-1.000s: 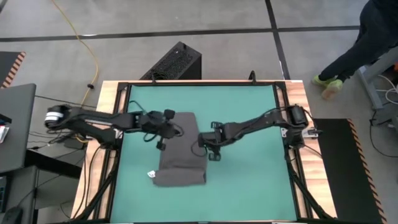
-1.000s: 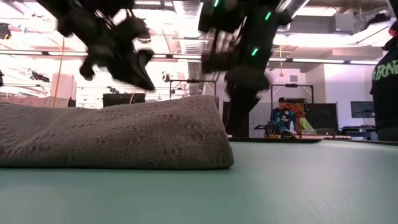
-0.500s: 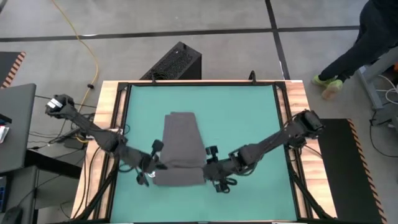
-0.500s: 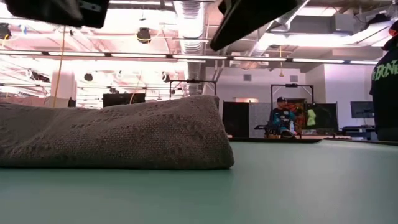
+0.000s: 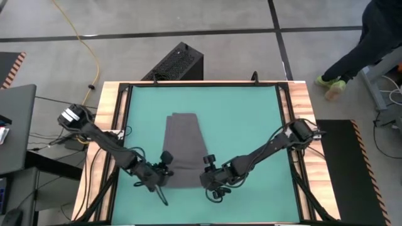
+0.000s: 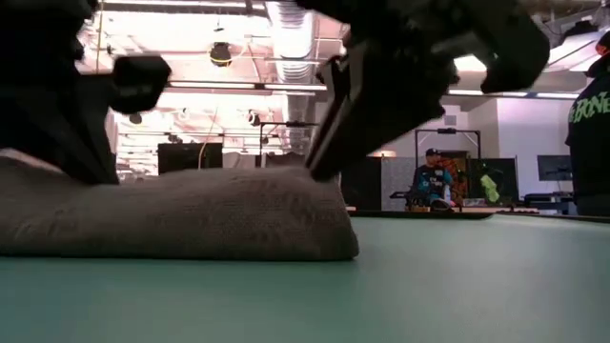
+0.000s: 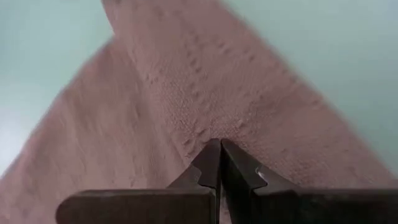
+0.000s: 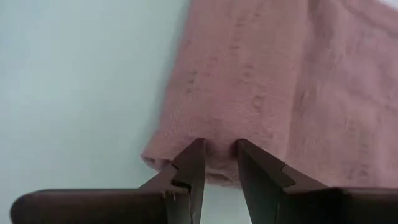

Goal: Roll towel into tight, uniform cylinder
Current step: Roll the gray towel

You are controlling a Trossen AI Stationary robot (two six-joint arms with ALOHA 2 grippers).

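Towel [image 5: 184, 145]: dark grey, folded into a narrow strip, lying flat on the teal mat [image 5: 245, 113] that covers the table [image 5: 108, 100]. It sits a little left of the mat's centre, long axis running from the far side toward the near edge. In the low view the towel [image 6: 181, 214] shows as a thick, soft slab with a rounded folded edge on its right side, resting fully on the mat.

Left gripper [image 5: 164, 172]: at the near end of the towel, on its left side. The left wrist view shows the fingers [image 7: 208, 163] pressed together with no gap, tips right at the towel surface [image 7: 186, 93]. Whether any cloth is pinched between them I cannot tell.

Right gripper [image 5: 207, 177]: at the near end of the towel, on its right side, across from the left one. The right wrist view shows the fingers [image 8: 191, 163] partly apart, a narrow gap between them, tips at the towel's edge [image 8: 249, 93] where cloth meets mat. The edge sits in line with the gap; a firm hold cannot be confirmed.

Both arms reach inward from the table's side rails and meet low at the towel's near end. In the low view the two grippers appear as dark shapes directly above and against the towel.

Background: a person [image 5: 361, 47] stands on the floor beyond the table's far right corner.
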